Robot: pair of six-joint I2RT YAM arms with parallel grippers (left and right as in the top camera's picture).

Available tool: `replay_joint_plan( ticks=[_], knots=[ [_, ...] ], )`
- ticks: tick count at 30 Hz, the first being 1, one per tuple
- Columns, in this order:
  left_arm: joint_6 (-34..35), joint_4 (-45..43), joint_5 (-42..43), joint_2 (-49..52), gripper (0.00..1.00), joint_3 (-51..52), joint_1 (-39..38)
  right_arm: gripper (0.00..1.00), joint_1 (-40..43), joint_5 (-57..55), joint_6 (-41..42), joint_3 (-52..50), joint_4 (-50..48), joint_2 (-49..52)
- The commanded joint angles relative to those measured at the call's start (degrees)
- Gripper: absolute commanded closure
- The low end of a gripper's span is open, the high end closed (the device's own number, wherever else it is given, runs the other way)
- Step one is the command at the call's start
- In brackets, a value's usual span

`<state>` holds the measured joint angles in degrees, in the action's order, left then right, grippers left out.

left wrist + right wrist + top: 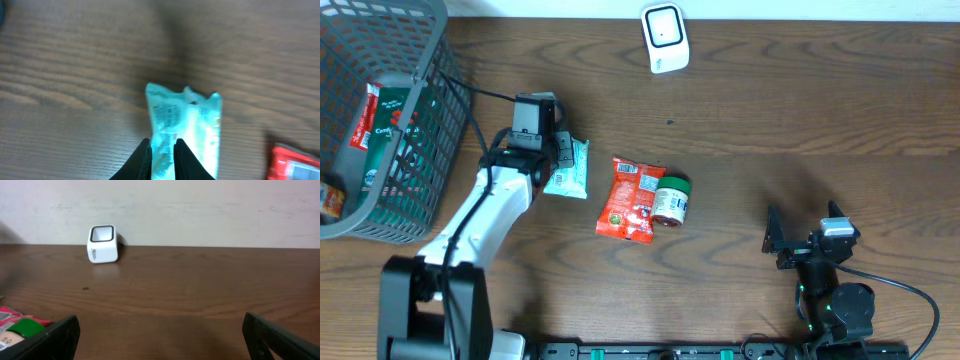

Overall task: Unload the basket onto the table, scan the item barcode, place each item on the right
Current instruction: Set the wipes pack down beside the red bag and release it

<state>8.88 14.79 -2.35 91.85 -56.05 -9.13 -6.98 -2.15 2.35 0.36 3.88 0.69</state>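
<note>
Blue packet (570,170) at 9 o'clock of middle, beside basket (420,170).
Left gripper (162,150) on its edge, jaws nearly together; pinching or not, cannot tell.
Scanner (665,37) at 12 o'clock, likely next stop.
Right gripper (162,335) at 5 o'clock, wide open, empty, waiting.

A mock shop checkout fills a wooden table (820,120): barcode scanner (665,38) at 12 o'clock, grey shopping basket (425,160) at 10 o'clock, packaged snacks (632,198) mid-table.
</note>
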Motion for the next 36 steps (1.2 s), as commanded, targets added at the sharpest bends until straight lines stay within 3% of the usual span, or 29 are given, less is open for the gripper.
replay_joint_plan(
  ticks=[1,7,17,26,36],
  knots=[
    [-1.0,0.1,-4.6,3.2,0.83,0.3,-0.2,0.01,0.2,-0.1,-0.5,0.0,0.2,-0.3],
    [-1.0,-2.4,-3.8,7.6,0.83,0.3,-0.2,0.01,0.2,-0.1,-0.5,0.0,0.2,-0.3],
    [-0.3,-0.2,8.4,8.3,0.77,0.3,-0.2,0.01,0.2,-0.1,-0.5,0.0,0.2,-0.3],
    [4.0,2.3,8.4,8.3,0.75,0.3,-1.2,0.01,0.2,-0.1,-0.5,0.0,0.2,-0.3],
    [4.1,2.6,7.1,7.7,0.69,0.3,-6.4,0.01,0.2,-0.1,-0.5,0.0,0.2,-0.3]
  ],
)
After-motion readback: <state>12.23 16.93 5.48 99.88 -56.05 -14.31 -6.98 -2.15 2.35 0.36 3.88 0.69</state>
